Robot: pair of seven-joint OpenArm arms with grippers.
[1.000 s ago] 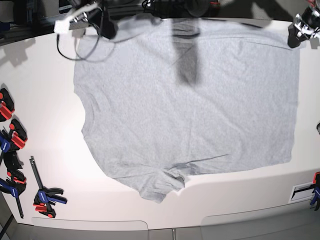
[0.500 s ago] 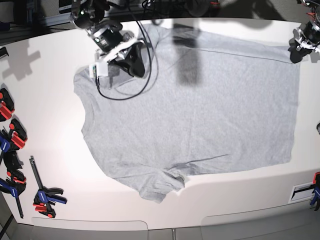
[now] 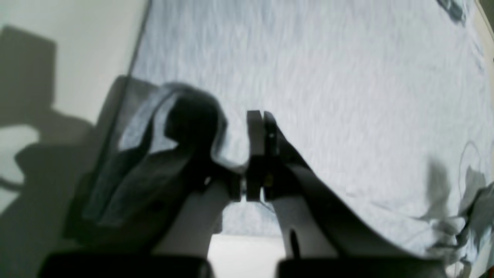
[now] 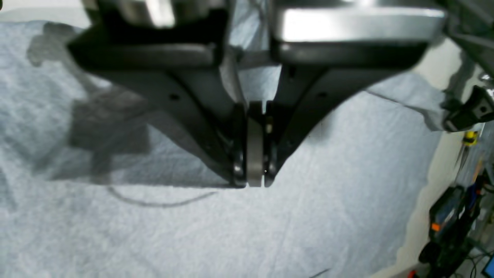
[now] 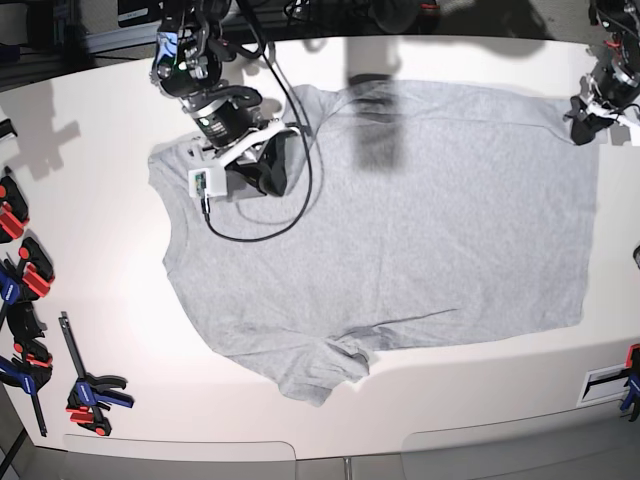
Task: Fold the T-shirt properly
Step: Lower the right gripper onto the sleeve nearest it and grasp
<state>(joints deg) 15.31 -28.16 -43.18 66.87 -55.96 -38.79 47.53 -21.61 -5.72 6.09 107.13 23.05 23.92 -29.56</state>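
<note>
Left gripper (image 3: 256, 154): jaws together, clamped on a small bunched fold of the T-shirt (image 5: 400, 230) at the garment's far corner, on the base view's right edge (image 5: 585, 115). In the left wrist view the cloth humps up beside the fingers (image 3: 266, 131) and wraps over the darker finger; that view is blurred, and how much fabric sits between the pads is hard to make out.

Right gripper (image 4: 251, 170): jaws pressed together, tips well above the table, holding up the edge of the grey cloth; how much fabric sits between the fingers is hard to see. In the base view it hangs over the shirt's upper left area (image 5: 265, 175), near the sleeve, with a black cable (image 5: 270, 215) looping from it across the cloth. A small white board with a green part (image 5: 205, 182) sits on the wrist; any marking on it is too small to read.

T-shirt: light heather grey, its far edge lifted by both grippers, the rest spread on the white table (image 5: 100, 260), covering most of its middle. Plain side up; no lettering or tag can be seen. The near sleeve (image 5: 320, 370) is rumpled and folded on itself at the lower hem. A dark shadow bar (image 5: 375, 130) crosses the upper middle.

Clamps (image 5: 90, 395): red, blue and black bar clamps lying along the table's left edge, partly cut off by the frame; one more (image 5: 630, 385) is cut off at the lower right, beside a white label (image 5: 603, 383) whose writing is unreadable.
</note>
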